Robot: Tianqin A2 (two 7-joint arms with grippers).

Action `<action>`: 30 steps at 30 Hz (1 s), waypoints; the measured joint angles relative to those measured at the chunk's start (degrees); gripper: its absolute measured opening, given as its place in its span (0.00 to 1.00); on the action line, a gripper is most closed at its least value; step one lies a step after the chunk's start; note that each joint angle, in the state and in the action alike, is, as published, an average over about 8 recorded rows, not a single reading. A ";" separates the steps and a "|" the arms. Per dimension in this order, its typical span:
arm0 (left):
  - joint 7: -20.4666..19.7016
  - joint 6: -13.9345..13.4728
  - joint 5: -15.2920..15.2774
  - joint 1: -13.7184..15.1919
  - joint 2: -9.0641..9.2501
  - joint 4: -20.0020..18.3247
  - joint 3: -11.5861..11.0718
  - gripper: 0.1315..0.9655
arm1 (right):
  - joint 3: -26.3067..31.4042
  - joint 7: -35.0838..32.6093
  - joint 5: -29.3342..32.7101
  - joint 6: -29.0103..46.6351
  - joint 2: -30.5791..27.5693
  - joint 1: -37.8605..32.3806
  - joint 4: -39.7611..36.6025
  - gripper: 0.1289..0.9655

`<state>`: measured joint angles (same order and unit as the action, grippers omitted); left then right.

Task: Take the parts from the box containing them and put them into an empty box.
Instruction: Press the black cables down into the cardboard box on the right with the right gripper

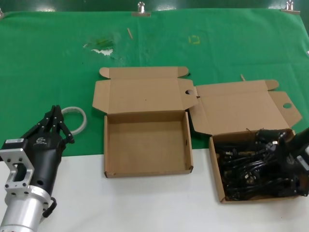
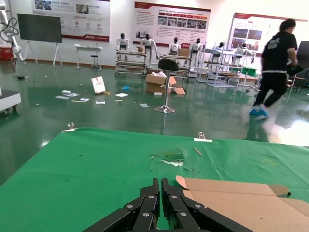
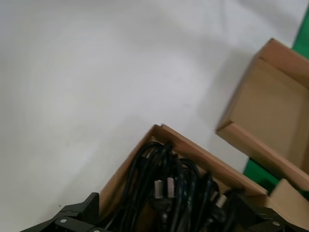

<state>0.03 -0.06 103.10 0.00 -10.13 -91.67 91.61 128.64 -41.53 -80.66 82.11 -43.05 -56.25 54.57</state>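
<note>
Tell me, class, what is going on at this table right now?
A two-armed robot is moving black power cords from one cardboard box into the empty box beside it. The right claw is down in the full box among the cords, its fingers spread in the right wrist view, with nothing lifted yet. The left claw is shut and waits off to the side near a white tape ring on the green cloth. The empty box holds nothing so far.
</note>
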 joint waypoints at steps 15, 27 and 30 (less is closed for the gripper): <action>0.00 0.00 0.00 0.00 0.00 0.00 0.00 0.03 | 4.32 -1.94 7.30 0.40 8.23 -5.29 -10.46 1.00; -0.01 0.00 -0.01 0.00 0.00 0.00 0.00 0.03 | 4.34 -4.66 9.12 -1.65 11.37 -7.74 -17.82 0.94; -0.01 0.00 -0.01 0.00 0.00 0.00 0.00 0.03 | 4.09 -4.48 9.08 -1.71 11.37 -7.59 -17.57 0.91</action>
<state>0.02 -0.07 103.09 0.00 -10.13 -91.67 91.61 132.73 -46.01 -71.58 80.40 -31.67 -63.84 37.00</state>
